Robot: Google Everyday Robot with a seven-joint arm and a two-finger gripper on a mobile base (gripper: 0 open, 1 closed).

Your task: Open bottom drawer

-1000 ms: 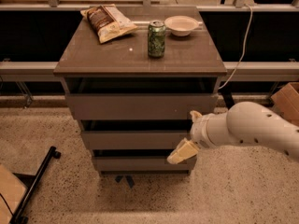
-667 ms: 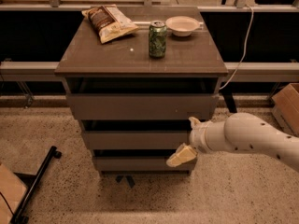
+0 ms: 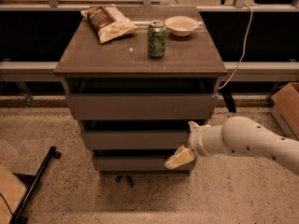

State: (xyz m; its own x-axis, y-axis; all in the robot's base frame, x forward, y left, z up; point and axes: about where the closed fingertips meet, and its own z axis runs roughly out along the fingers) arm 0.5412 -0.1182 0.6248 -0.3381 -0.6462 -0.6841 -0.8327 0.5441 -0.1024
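Note:
The bottom drawer (image 3: 133, 164) is the lowest of three grey-brown flat fronts in a small cabinet, and its panel sits in line with the cabinet face. My gripper (image 3: 186, 141) reaches in from the right on a white arm and stands open at the cabinet's right front. Its lower cream finger (image 3: 179, 158) hangs in the air before the right end of the bottom drawer's front. The upper fingertip (image 3: 192, 124) is by the top right corner of the middle drawer (image 3: 135, 139). The top drawer (image 3: 140, 107) is the widest.
On the cabinet top (image 3: 103, 55) lie a chip bag (image 3: 108, 22), a green can (image 3: 156, 39) and a white bowl (image 3: 181, 25). A cardboard box (image 3: 287, 107) stands on the floor at right. A black stand leg (image 3: 35, 185) lies at lower left. A cable (image 3: 239, 45) hangs behind.
The arm has shifted slightly, bringing the lower finger a little down and left toward the bottom drawer's front. The drawers have not moved.

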